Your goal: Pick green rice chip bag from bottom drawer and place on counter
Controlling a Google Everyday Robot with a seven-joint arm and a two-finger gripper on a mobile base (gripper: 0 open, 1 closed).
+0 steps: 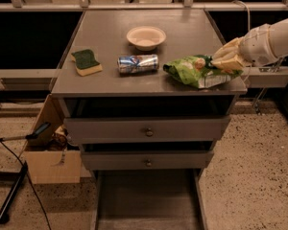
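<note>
Grey worktop (105,32) bearing green rice chip bag (194,71) at frame-right edge; pincer (228,60) touching it, grip on it untellable; snagging risking dragging bag off.

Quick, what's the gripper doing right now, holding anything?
Gripper: at the right edge of the counter, on the green rice chip bag; whether it grips the bag cannot be told.

My arm (277,38) reaches in from the right, sloping down leftward; my gripper (227,59) sits at its low left end.
</note>
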